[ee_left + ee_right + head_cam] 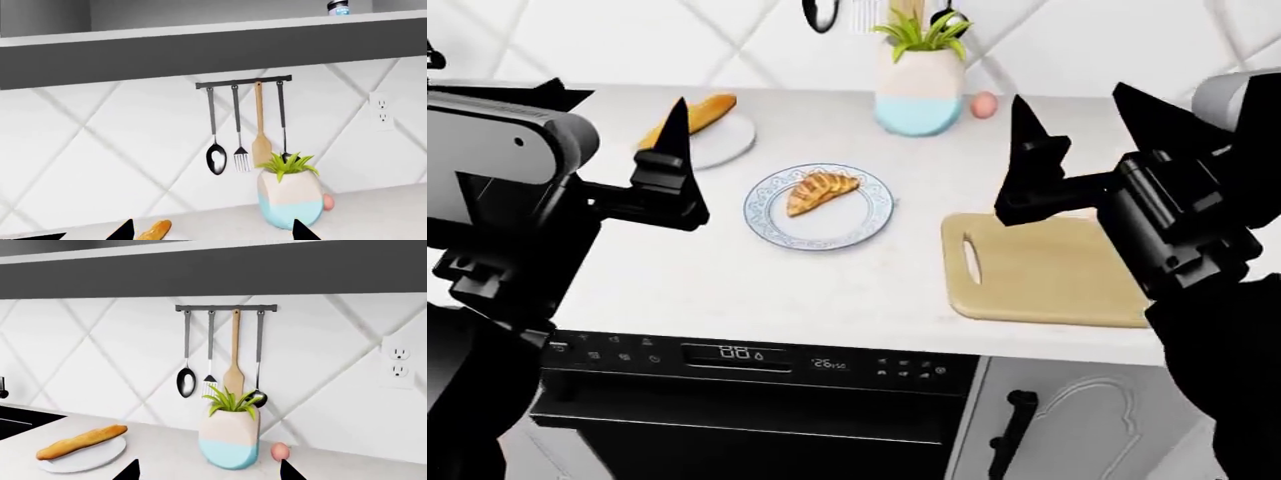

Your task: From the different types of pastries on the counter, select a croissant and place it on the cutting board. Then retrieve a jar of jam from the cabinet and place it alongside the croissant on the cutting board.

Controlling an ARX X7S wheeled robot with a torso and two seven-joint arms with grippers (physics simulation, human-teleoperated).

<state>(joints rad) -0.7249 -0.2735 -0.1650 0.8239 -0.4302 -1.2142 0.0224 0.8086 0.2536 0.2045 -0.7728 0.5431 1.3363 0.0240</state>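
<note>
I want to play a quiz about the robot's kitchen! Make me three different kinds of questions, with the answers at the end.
1. True or false: the croissant is lying on the cutting board.
2. Which pastry sits on the plain white plate? A) croissant B) long loaf C) muffin
3. Fill in: the pink egg sits on the counter right beside the plant ____.

Key:
1. False. It lies on the blue-patterned plate; the board is bare.
2. B, the long loaf.
3. Pot, the white and blue plant pot.
</note>
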